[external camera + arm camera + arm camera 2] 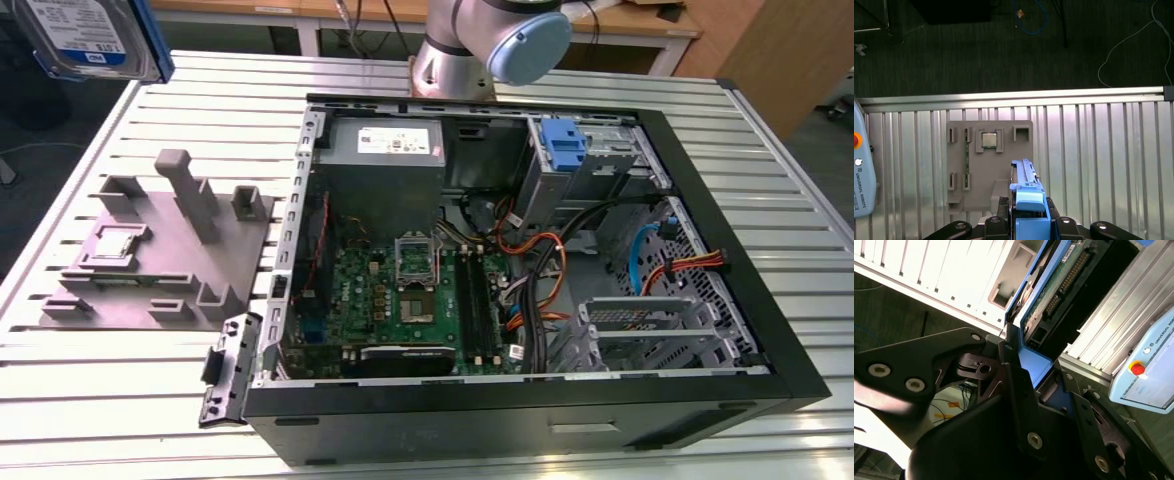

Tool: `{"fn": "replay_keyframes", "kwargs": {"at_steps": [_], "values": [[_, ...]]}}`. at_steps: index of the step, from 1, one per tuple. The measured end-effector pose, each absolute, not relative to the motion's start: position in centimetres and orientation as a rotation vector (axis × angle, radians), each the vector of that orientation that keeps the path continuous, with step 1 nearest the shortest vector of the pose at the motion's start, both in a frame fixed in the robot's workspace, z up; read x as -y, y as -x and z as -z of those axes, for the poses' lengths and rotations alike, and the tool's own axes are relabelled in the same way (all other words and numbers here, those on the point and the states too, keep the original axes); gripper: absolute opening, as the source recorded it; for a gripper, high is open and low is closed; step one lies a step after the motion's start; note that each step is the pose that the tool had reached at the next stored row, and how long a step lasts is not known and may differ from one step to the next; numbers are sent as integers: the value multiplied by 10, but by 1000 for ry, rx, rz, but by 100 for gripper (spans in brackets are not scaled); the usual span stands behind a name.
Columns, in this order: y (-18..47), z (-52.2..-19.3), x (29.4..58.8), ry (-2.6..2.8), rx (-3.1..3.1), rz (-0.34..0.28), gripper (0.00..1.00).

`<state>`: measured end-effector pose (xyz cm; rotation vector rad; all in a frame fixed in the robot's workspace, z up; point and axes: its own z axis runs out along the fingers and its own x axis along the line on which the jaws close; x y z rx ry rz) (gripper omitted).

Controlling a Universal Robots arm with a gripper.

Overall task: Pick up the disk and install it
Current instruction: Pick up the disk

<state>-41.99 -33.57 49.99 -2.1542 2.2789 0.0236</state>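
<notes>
The gripper (pixel 1027 212) is clamped around the disk (pixel 1026 190), holding it edge-on. The disk hangs above the grey fixture plate (pixel 999 170), clear of it.

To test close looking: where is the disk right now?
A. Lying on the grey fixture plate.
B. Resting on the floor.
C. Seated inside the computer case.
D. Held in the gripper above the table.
D: in the first wrist view the gripper is shut on the blue-framed disk, which is held edge-on above the grey fixture plate.
</notes>
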Motion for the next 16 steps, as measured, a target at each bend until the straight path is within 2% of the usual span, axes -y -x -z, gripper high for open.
{"fn": "replay_keyframes", "kwargs": {"at_steps": [16], "values": [[415,-500,336,2154,-2279,-24,36]]}}
